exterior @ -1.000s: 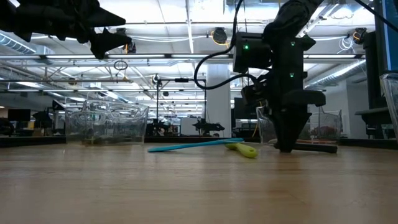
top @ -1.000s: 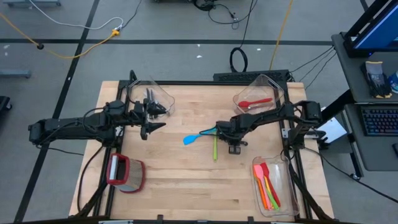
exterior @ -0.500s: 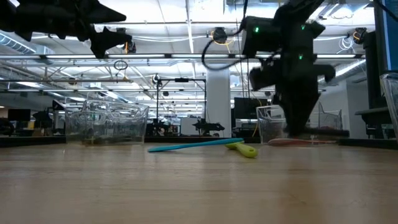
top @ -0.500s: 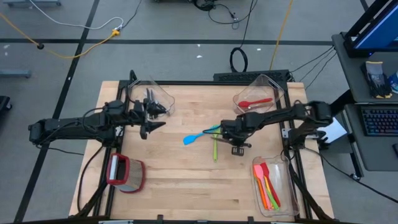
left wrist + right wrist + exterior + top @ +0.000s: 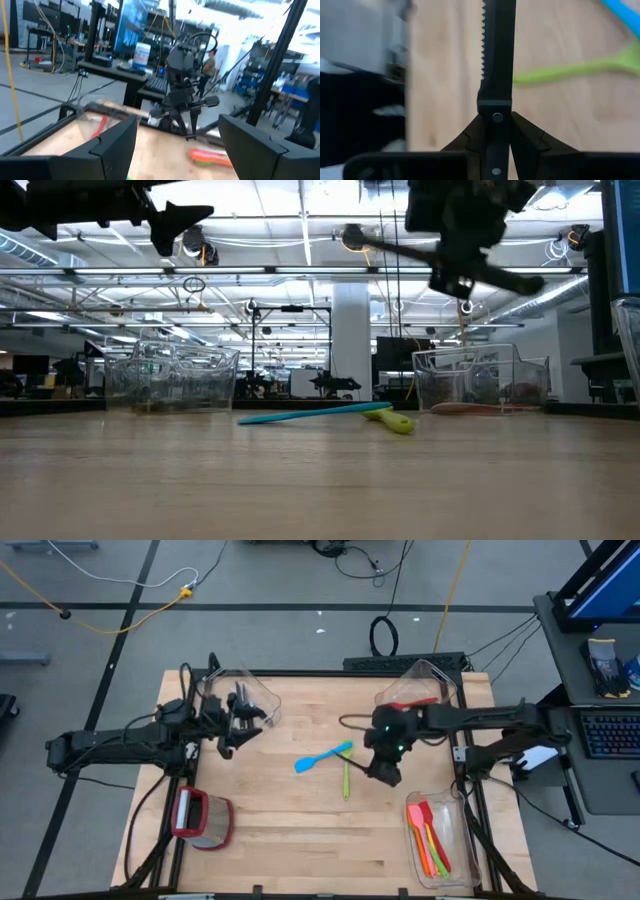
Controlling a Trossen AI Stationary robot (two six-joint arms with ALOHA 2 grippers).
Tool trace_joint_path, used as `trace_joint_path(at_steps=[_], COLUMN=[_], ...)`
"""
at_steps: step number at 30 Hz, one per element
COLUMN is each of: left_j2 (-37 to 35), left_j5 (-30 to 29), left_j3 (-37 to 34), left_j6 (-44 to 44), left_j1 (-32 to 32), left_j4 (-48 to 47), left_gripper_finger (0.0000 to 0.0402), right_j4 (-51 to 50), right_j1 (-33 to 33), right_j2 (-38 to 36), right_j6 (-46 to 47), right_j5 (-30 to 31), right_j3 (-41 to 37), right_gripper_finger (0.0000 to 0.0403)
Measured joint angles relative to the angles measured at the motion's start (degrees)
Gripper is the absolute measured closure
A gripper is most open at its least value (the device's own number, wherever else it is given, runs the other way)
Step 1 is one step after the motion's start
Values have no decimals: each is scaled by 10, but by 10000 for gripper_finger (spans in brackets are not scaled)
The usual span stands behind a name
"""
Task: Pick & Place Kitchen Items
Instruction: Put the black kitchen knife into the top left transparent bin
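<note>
On the wooden worktop (image 5: pixel 280 810) a blue spatula (image 5: pixel 322 757) and a green utensil (image 5: pixel 346 778) lie at centre, with clear bins at the corners and a red-rimmed container (image 5: pixel 201 818) at 8 o'clock. The right claw (image 5: pixel 386 772), clamped on a serrated black-handled knife (image 5: pixel 496 55), has risen off the surface since a second ago. The left claw (image 5: pixel 243 727), fingers apart, hangs at 10 o'clock.

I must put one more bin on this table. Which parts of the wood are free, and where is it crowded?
Free: the wide strip of table between the red-rimmed container and the bin of spatulas. Crowded: the middle, with the blue spatula, the green utensil and the right gripper holding a knife.
</note>
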Motion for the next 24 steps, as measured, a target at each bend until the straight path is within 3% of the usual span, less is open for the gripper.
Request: trace_joint_path(at_steps=[8, 16, 24], left_j2=[0, 0, 0], left_j5=[0, 0, -1], left_j3=[0, 0, 0], left_j6=[-11, -13, -32], left_j1=[-1, -1, -1], left_j4=[24, 26, 31], left_gripper_finger=[117, 117, 117], right_j4=[183, 473, 744], right_j1=[-35, -66, -85], right_j2=[-28, -4, 34], right_j6=[21, 76, 159], right_j5=[-150, -326, -412], right_j3=[0, 1, 1], right_gripper_finger=[354, 354, 354])
